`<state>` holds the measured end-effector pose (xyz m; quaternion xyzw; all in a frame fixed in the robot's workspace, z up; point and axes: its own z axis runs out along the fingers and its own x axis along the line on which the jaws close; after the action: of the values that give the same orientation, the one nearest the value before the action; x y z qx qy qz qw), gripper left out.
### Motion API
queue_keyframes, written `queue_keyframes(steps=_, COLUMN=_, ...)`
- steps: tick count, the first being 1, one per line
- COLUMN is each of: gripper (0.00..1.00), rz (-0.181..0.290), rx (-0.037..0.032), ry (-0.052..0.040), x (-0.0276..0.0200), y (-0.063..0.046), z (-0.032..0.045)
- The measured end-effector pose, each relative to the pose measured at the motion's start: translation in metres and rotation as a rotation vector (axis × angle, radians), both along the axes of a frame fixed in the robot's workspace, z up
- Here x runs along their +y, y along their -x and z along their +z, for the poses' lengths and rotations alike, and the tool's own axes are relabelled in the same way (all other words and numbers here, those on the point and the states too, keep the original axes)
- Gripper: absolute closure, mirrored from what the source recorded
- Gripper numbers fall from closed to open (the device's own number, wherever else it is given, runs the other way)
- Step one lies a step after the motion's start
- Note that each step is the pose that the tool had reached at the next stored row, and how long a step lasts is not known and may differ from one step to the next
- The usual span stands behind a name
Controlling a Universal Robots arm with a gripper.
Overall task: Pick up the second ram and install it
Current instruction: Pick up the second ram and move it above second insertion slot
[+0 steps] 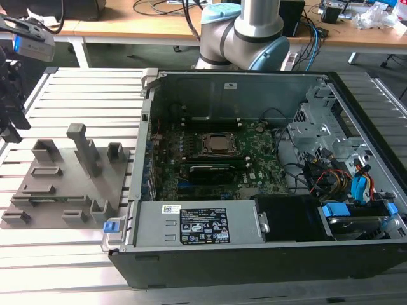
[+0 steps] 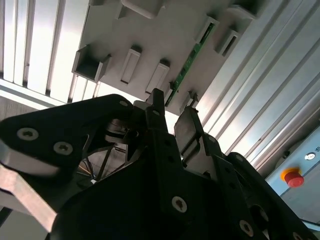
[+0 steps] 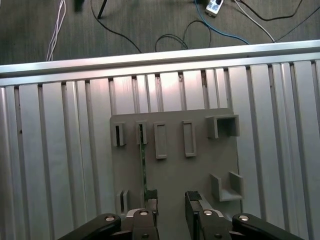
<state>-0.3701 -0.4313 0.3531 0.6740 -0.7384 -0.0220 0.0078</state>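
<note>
Black two-finger gripper (image 3: 172,204) hovers with jaws parted and holds nothing. Just beside it, the long thin green RAM stick (image 3: 143,165) stands on edge in the slotted gray plastic fixture block (image 3: 175,175). Beyond are the aluminium slatted table (image 3: 50,150) and the open black computer case (image 1: 254,254).

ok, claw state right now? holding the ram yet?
Claw: open, holding nothing. It hangs over the gray fixture block, with the second ram seated on edge in a fixture slot.
</note>
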Motion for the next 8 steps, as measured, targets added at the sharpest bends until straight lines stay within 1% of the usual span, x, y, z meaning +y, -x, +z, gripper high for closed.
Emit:
queue_keyframes(steps=5, gripper=0.64, rz=0.0, rx=0.0001, ry=0.0, x=0.0, y=0.0, z=-0.0068)
queue_keyframes(steps=8, gripper=0.64, rz=0.0, rx=0.0, ry=0.0, x=0.0, y=0.0, z=-0.0092)
